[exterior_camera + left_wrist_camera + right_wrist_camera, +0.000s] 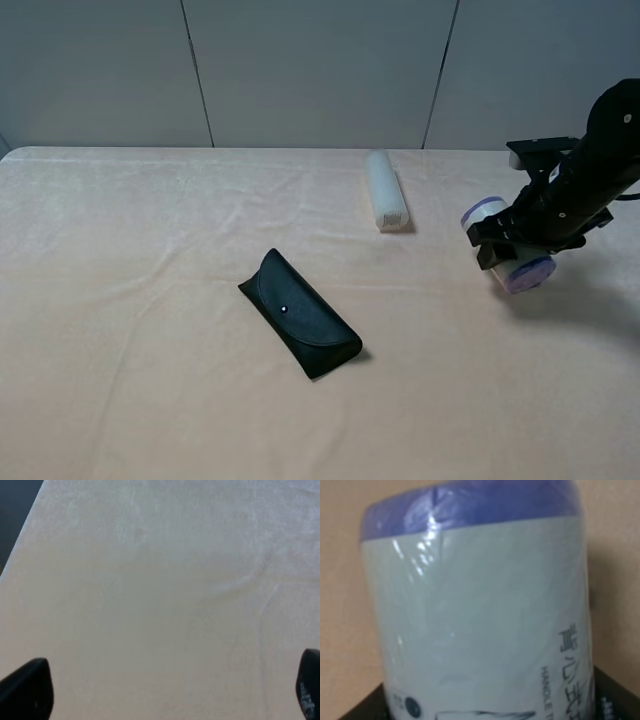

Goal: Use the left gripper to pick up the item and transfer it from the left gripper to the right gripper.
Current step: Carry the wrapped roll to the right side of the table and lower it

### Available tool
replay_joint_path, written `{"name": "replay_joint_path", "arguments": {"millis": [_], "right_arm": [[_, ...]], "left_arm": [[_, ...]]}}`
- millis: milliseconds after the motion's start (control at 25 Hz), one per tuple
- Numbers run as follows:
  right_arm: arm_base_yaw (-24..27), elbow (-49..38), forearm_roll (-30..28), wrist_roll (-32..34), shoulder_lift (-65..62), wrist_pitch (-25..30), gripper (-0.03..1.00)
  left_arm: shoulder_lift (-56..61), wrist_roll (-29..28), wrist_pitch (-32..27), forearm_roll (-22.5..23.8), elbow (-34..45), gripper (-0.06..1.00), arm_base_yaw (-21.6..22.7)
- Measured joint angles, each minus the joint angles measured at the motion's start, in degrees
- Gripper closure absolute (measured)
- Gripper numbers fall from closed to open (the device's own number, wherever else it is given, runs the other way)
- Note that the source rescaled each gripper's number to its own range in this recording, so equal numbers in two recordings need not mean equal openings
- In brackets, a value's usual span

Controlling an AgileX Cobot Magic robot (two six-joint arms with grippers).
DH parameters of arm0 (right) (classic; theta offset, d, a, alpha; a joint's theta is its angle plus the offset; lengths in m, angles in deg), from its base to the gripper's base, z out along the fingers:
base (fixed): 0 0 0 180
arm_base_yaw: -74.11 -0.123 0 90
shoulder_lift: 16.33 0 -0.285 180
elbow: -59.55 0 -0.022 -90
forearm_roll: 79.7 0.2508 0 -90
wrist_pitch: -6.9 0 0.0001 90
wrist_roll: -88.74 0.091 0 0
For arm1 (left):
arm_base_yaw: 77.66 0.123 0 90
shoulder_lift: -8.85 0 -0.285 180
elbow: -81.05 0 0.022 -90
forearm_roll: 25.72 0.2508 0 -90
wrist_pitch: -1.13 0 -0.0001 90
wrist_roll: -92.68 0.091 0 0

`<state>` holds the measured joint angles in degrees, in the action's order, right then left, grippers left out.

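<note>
Item (507,245), the cream-white roll with purple ends, hangs at the right side of the high view, tilted and lifted off the table, gripped across its middle by the right gripper (500,243). The black fingers are closed against its sides, and the arm behind runs off the right edge of the picture. A peach-coloured cloth (150,300), lightly creased, covers the whole table and meets a grey panelled wall (300,70) at the back. On the cloth a black glasses case (300,313) lies at a slant near the middle, and a long translucent white tube (386,190) lies farther back, well apart from the case and from the roll. The left arm does not appear here.

From the left wrist camera I see mostly bare cloth (160,590) with soft folds and a dark strip beyond its edge. The left gripper (167,690) shows only two black fingertips (27,687) at opposite corners, spread wide with nothing between them.

The right wrist camera is filled by the roll (480,610), blurred by closeness, with a shiny wrapper, one purple end and some dark print on its side. Black bits of the gripper peek in at the lower corners; the contact itself is cut off.
</note>
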<state>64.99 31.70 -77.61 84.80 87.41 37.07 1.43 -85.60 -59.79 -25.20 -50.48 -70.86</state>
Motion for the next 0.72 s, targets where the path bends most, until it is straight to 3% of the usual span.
{"name": "replay_joint_path", "arguments": {"millis": [440, 480, 520, 600, 640, 720], "right_arm": [[0.0, 0.0, -0.7, -0.1, 0.5, 1.0, 0.97], [0.0, 0.0, -0.7, 0.0, 0.5, 1.2, 0.91], [0.0, 0.0, -0.7, 0.2, 0.5, 1.4, 0.57], [0.0, 0.0, -0.7, 0.6, 0.6, 1.3, 0.20], [0.0, 0.0, -0.7, 0.8, 0.8, 1.3, 0.10], [0.0, 0.0, -0.7, 1.7, 1.2, 1.3, 0.02]], "left_arm": [[0.0, 0.0, 0.0, 0.0, 0.0, 0.02, 0.0], [0.0, 0.0, 0.0, 0.0, 0.0, 0.02, 0.0], [0.0, 0.0, 0.0, 0.0, 0.0, 0.02, 0.0], [0.0, 0.0, 0.0, 0.0, 0.0, 0.02, 0.0], [0.0, 0.0, 0.0, 0.0, 0.0, 0.02, 0.0], [0.0, 0.0, 0.0, 0.0, 0.0, 0.02, 0.0]]}}
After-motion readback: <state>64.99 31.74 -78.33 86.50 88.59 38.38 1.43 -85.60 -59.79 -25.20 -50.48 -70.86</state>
